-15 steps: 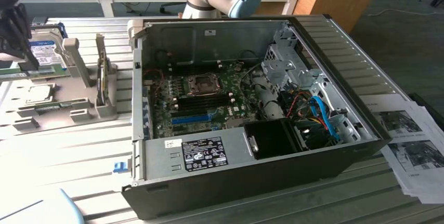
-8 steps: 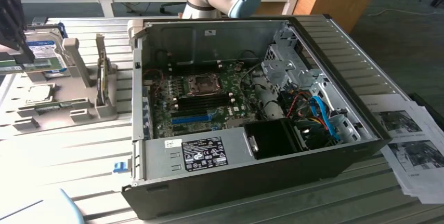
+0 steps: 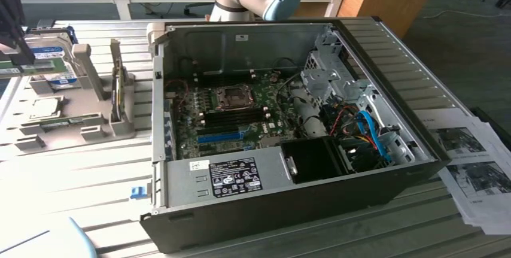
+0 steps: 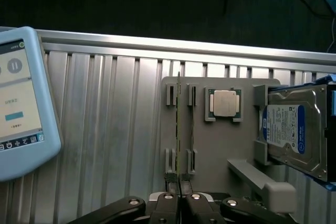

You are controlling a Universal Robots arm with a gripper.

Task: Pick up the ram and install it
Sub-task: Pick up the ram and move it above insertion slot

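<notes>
A pale-blue pendant (image 4: 21, 98) lies on the ribbed counter (image 4: 105, 129), well apart from the grey holder (image 4: 220, 150). The ram (image 4: 179, 124) hangs on edge above the holder's slots. The hand (image 4: 180, 196) is clenched on its near end, with the thin board between the pressed-together fingers. The stick is already out of its slots. A second thin board (image 4: 192, 124) stands just beside it, then a processor chip (image 4: 224, 102) and the hard drive (image 4: 291, 132). The pick, I judge, goes on best as a straight lift away from the slots — no twist — so the board doesn't brush its neighbour. The open computer case (image 3: 303, 120) sits towards the exterior view's right.
</notes>
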